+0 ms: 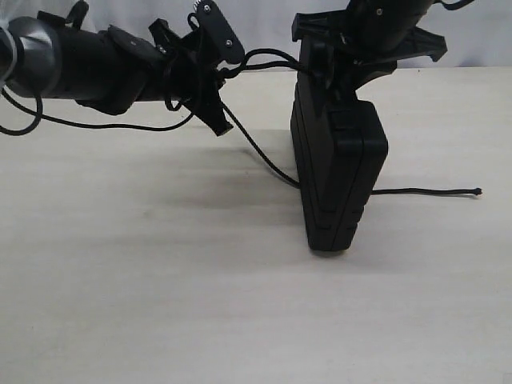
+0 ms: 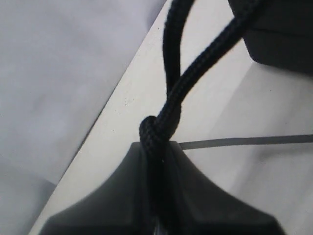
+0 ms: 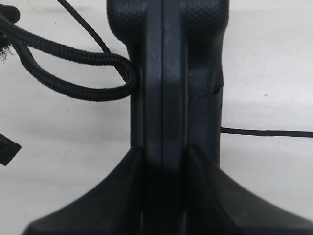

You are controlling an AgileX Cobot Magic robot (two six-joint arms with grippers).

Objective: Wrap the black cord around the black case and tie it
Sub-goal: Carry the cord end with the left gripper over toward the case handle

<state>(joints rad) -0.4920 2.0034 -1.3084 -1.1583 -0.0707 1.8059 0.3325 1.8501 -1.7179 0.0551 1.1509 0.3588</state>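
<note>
At the left pincer: clenched on the black cord, pads shut just under a knot, two strands crossing above it and leading away. From outside, same pincer raised over the worktop, left of the black case and apart from it.

At the right pincer: grasping the case from above, one pad on each broad face, seam running between them. From outside, pincer on the upper end, case upright on its narrow end, at or just above the worktop; cannot tell which.

Outward along the cord: a loop against the case's upper edge, one strand slanting down to the case's foot, the tail lying flat on the worktop on the other side, ending in a small knobbed tip.

Handling, as a judgement: cord limp, light and braided, so grippy rather than slick, with no shape of its own and slack wherever untensioned. Best taken close to the knot, a stop against slipping through. Case rigid, textured, probably not heavy. Tall and narrow as set, so prone to tipping or twisting under a sideways pull. Best held across the flat faces, high up, clear of the wrap's path.
</note>
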